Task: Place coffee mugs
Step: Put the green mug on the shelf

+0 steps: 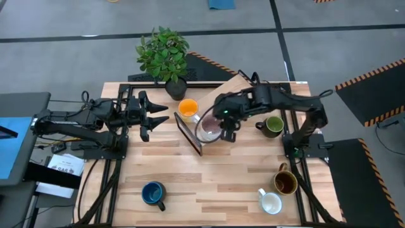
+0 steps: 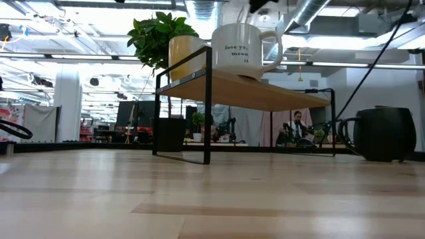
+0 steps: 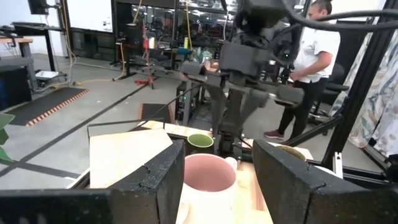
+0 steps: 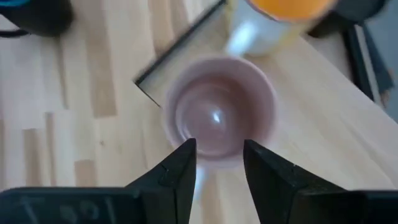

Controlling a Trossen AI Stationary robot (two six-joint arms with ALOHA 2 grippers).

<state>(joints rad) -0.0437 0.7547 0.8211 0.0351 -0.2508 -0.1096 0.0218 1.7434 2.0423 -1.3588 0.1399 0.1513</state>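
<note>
- Left hand [image 1: 158, 120] waits over the worktop's [image 1: 215, 183] left side, fingers spread, empty.
- Right hand [image 1: 226, 132] hovers above the pale pink mug [image 1: 209, 128] on the shelf [image 1: 234, 85], fingers parted — nothing gripped.
- Advice: lift straight up, clear of the orange mug [image 1: 188, 107] just beside.

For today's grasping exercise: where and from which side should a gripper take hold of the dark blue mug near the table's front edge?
Grip the dark blue mug by its rim wall, from straight above: it stands upright, mouth open, alone on the table. Keep fingers clear of its handle, which points toward the table's front-right.
</note>
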